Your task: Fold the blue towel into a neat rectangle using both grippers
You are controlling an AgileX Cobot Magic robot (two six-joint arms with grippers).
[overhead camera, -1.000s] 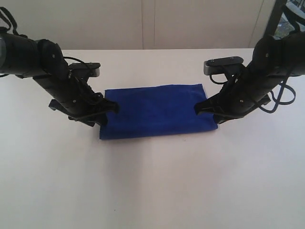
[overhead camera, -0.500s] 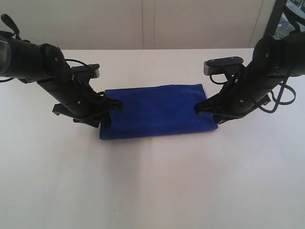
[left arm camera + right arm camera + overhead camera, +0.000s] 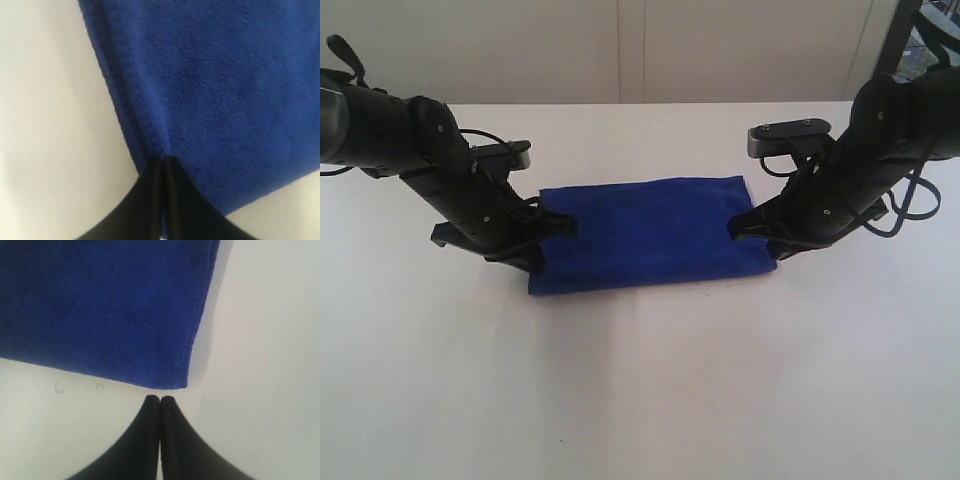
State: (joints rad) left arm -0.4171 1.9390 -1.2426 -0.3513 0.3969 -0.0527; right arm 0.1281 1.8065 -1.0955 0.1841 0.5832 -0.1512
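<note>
Desk [image 3: 640,400]: towel [image 3: 650,235] lies flat, long axis left–right between the arms. Left gripper [image 3: 162,160], jaws pressed together, pinches its short edge; right gripper [image 3: 159,399], jaws pressed together and empty, sits just off the opposite end's corner.

White table [image 3: 640,400]; blue towel [image 3: 650,235] flat atop

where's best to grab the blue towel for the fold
Pinch the short ends of the blue towel, left hand from the left, right hand from the right, both low: it lies flat, long side across, so those hemmed edges give the only lip.
</note>
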